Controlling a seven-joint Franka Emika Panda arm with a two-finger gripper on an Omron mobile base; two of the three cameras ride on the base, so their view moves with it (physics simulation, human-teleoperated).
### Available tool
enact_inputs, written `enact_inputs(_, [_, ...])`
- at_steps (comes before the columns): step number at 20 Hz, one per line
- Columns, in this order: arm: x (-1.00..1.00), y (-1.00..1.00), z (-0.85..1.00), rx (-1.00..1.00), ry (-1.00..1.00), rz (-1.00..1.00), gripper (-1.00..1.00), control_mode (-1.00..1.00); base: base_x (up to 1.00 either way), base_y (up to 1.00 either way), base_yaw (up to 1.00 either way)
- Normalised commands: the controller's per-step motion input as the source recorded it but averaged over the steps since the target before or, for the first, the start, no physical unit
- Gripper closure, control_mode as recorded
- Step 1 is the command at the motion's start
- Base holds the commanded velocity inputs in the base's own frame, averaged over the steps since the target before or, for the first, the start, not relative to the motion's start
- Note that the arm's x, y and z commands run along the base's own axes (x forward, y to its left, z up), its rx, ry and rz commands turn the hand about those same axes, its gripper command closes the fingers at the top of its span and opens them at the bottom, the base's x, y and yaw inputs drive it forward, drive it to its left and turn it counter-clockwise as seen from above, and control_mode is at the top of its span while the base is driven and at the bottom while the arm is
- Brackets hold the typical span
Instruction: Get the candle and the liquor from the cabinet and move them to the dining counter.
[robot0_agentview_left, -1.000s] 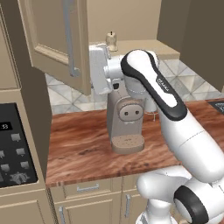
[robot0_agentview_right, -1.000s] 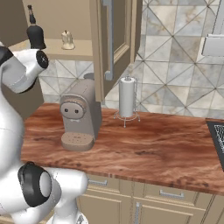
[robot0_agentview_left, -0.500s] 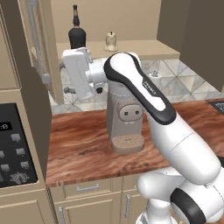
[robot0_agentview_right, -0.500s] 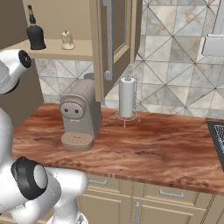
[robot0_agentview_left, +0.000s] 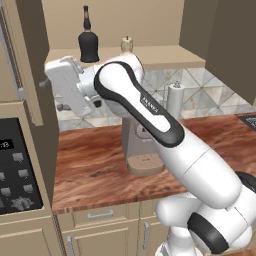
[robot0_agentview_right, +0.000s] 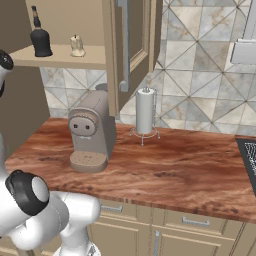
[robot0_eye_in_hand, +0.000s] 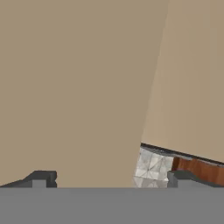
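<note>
Open cabinet above the wood worktop, both doors swung wide. On its shelf, upright: liquor toward the left, candle just to its right, near each other but apart; same pair seen from the other side as liquor and candle, with the right door and its long bar handle standing out over the worktop. Gripper spread as wide as it goes, gripping nothing; dark fingertips far apart at the bottom of the hand view, facing flat tan panelling with a sliver of tiled wall and wood top at lower right. Hand held below the shelf edge and left of the liquor, close by the left door; liquor up and to the right of the hand, candle farther right again, neither touched nor between the fingers. Below, on the worktop: beige coffee machine and paper towel holder, well under the shelf.
</note>
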Motion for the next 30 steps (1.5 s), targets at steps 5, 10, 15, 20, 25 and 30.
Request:
enact_inputs(5, [-0.08,-0.01,-0.1,-0.2,-0.12,-0.01,-1.0,-1.0,0.0,0.0,0.0])
enact_inputs(10, [-0.36,-0.21,0.0,-0.3,-0.41,-0.05,-1.0,-1.0,0.0,0.0,0.0])
enact_inputs(15, [-0.26,-0.54,0.0,-0.26,-0.38,-0.05,-1.0,-1.0,0.0,0.0,0.0])
enact_inputs(20, [-0.1,-0.9,0.0,-0.14,-0.26,-0.07,-1.0,-1.0,0.0,0.0,0.0])
enact_inputs(25, [0.0,-1.0,0.0,-0.1,-0.21,-0.07,-1.0,-1.0,0.0,0.0,0.0])
enact_inputs(30, [0.0,-0.88,0.0,-0.09,-0.18,-0.13,-1.0,-1.0,0.0,0.0,0.0])
